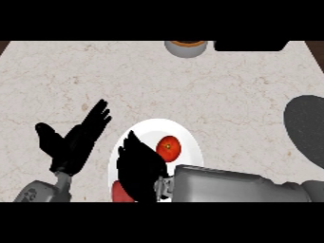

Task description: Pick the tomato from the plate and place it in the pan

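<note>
Two hands showing: left hand (77, 137) resting open, left of plate (150, 127); right hand (139, 163) over plate, fingers uncurled, holding nothing. Tomato (168, 147) sits on plate, just beside right hand. Step: reach (no grasp yet). Next you close round tomato, lift, carry right to pan (315, 128).

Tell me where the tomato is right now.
In the head view the tomato sits on the white plate, lower centre, just right of the right hand; the pan lies at the right edge.
</note>
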Controlling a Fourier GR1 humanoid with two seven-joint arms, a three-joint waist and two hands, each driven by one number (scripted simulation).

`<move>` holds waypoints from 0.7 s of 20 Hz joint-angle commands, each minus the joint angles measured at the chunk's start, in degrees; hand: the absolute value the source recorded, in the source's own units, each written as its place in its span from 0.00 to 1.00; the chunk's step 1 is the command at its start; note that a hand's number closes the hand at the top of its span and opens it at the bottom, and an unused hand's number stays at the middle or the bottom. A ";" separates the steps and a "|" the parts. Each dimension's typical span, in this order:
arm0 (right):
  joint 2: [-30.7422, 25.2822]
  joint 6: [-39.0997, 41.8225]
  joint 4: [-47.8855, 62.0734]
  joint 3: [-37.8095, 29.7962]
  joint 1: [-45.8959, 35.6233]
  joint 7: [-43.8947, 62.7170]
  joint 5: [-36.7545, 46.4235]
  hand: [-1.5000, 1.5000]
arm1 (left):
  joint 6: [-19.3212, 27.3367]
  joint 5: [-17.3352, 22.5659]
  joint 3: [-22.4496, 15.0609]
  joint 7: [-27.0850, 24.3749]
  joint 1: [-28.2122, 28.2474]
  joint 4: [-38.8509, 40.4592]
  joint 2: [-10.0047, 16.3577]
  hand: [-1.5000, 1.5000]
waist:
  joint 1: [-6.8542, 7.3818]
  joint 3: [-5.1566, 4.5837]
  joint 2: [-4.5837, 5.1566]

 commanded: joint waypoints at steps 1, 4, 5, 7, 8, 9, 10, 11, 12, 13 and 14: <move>8.32 10.96 3.24 4.62 1.68 10.27 2.63 0.00 | 0.48 -1.29 -1.28 -1.04 0.76 -0.74 -1.59 0.50 | -0.03 0.08 0.41; 9.03 16.74 -2.05 5.35 7.69 17.11 4.29 0.00 | -0.40 -0.60 0.56 -0.89 1.95 -1.53 -0.55 0.50 | -0.39 0.15 0.42; 9.80 18.12 -2.76 4.39 9.73 18.80 4.47 0.00 | 0.46 -0.80 1.05 1.81 -1.32 -0.50 -1.05 0.50 | -0.63 0.17 0.56; 10.50 16.65 -0.98 3.93 11.00 17.97 5.81 0.00 | -0.53 -1.75 0.80 1.13 0.15 -1.62 -1.60 0.50 | 0.13 0.17 0.74; 10.54 20.25 -3.21 3.51 10.62 21.42 3.14 0.00 | -2.93 -0.82 1.97 -0.28 0.59 0.15 -0.29 0.50 | 0.37 0.14 0.69; 8.31 15.25 -3.01 4.56 13.58 17.25 8.43 0.00 | -1.57 -1.73 2.19 1.68 0.08 -1.00 -1.20 0.50 | -0.02 0.18 0.79; 9.16 14.79 -3.20 6.25 14.07 18.52 10.23 0.00 | -2.46 -2.76 2.03 -1.76 0.40 1.59 -2.15 0.50 | -0.07 0.17 0.81; 7.74 12.26 1.07 3.89 11.06 14.35 11.00 0.00 | 0.04 -3.43 1.09 1.14 1.59 -3.15 -2.54 0.50 | 0.31 0.19 0.83; 7.65 12.31 -0.71 5.73 14.33 16.63 12.48 0.00 | -0.70 -2.99 1.57 1.58 3.38 -4.42 -1.65 0.50 | 0.26 0.19 0.78; 8.58 15.41 -3.69 5.01 15.72 17.95 12.83 0.00 | -0.18 -4.74 0.68 1.25 -0.18 -0.75 -4.21 0.50 | -0.11 0.18 0.80; 8.34 12.38 -0.56 6.76 15.73 16.77 14.61 0.00 | -3.26 -3.07 2.71 -0.75 0.14 2.36 -3.41 0.50 | -0.02 0.17 0.87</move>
